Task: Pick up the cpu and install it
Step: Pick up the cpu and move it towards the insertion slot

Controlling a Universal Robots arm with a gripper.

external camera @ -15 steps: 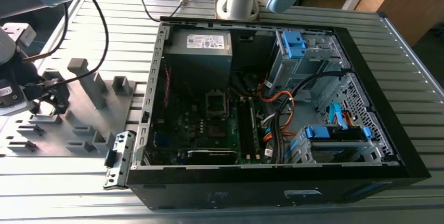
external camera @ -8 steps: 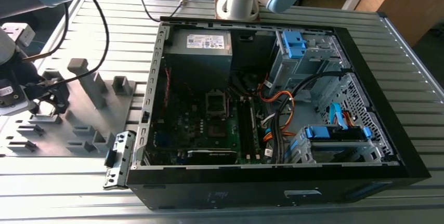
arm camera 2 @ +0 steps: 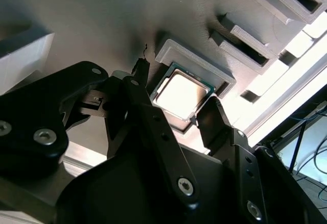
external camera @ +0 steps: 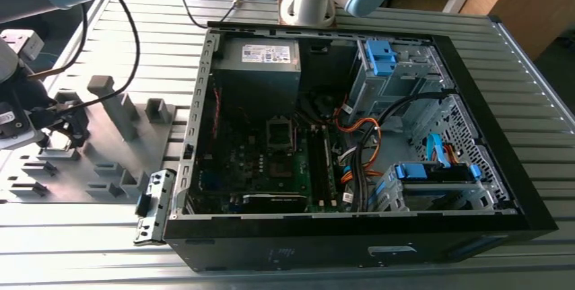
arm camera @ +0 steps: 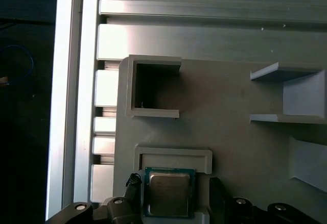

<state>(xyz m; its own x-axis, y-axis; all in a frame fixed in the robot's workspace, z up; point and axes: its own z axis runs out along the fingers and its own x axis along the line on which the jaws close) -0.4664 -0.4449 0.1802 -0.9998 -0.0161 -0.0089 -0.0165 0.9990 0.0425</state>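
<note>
Your gripper (arm camera 2: 176, 92) was open, with its two black fingers (arm camera 2: 214, 124) set either side of the cpu (arm camera: 168, 193) and nothing held. In the first wrist view one finger stood just beside one edge of the chip, and a narrow strip of grey showed between the other finger and the opposite edge. I judged from this that the jaws were around the chip and not clamped on it. Whether the nearer finger touched the rim, I could not tell.

The cpu lay flat, shiny side up, directly between the fingertips. It was seated in its shallow raised pocket (arm camera: 173, 155) on the grey fixture plate (arm camera: 219, 132). Just beyond the fingertips on that plate stood an open-sided square holder (arm camera: 153, 89).

Well away from the gripper, across the slatted table (external camera: 503, 54) in the exterior view, the open computer case (external camera: 359, 249) lay on its side. Its motherboard (external camera: 260, 162) was exposed, and the socket (external camera: 279, 134) looked like a dark framed rectangle with no bright chip top in it.

So you were early in the job. The approach to the cpu looked done and the fingers were lined up on it. The grasp was not yet made, the chip had not left its pocket, and the whole carry to the case and the seating in the socket were left.
</note>
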